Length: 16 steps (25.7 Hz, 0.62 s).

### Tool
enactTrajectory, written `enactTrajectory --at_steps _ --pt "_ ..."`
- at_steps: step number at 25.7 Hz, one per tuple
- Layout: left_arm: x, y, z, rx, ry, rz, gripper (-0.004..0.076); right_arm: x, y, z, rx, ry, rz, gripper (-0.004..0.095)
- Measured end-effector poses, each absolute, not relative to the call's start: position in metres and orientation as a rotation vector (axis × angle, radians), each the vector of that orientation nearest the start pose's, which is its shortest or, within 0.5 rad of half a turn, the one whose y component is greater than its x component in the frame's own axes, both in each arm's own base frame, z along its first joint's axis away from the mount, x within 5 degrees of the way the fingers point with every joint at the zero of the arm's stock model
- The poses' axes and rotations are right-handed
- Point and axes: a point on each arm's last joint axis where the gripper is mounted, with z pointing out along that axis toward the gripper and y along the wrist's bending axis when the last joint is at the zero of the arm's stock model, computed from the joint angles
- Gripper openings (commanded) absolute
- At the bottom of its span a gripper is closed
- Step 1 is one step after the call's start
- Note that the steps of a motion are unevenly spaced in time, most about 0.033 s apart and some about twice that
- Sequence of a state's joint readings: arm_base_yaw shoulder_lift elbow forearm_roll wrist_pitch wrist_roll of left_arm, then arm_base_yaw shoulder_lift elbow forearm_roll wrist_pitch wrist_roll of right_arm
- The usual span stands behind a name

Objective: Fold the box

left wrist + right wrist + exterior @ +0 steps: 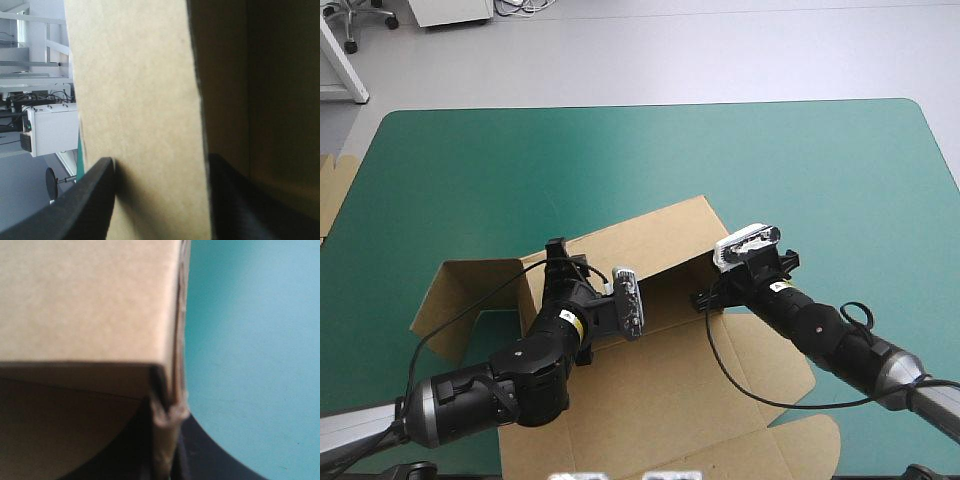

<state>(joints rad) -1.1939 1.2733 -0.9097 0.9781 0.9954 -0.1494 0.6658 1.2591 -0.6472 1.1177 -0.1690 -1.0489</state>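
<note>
We saw the left gripper [160, 167] part open at the box [670, 400]. Its black fingers [85, 200] were on either side of an upright brown wall, one by the lit outer face and the other on the shadowed inner side. The right gripper [167, 420] was closed on board, pinching a thin layered edge at a corner of the raised wall [640, 240], with the teal-green cover [250, 315] just beside it. From above, the two grippers were at that wall, near its opposite ends. The box lay near the table's [770, 170] front middle, with a side flap [455, 300] standing up on the left and a wide panel lying flat toward the near edge. More brown board [332, 185] showed at the table's left edge.
</note>
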Motion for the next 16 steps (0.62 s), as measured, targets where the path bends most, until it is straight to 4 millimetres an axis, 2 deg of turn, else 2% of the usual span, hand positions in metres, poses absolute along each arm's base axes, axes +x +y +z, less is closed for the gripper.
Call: enactTrajectory --at_steps 5,16 --pt "0.129 -0.198 0.312 1.562 1.65 0.593 0.038 0.212 0.15 0.258 -0.522 1.964 0.31 -0.0003" --pt "0.106 -0.19 0.328 1.542 1.668 0.595 0.0365 0.218 0.153 0.254 -0.515 1.967 0.277 -0.0003"
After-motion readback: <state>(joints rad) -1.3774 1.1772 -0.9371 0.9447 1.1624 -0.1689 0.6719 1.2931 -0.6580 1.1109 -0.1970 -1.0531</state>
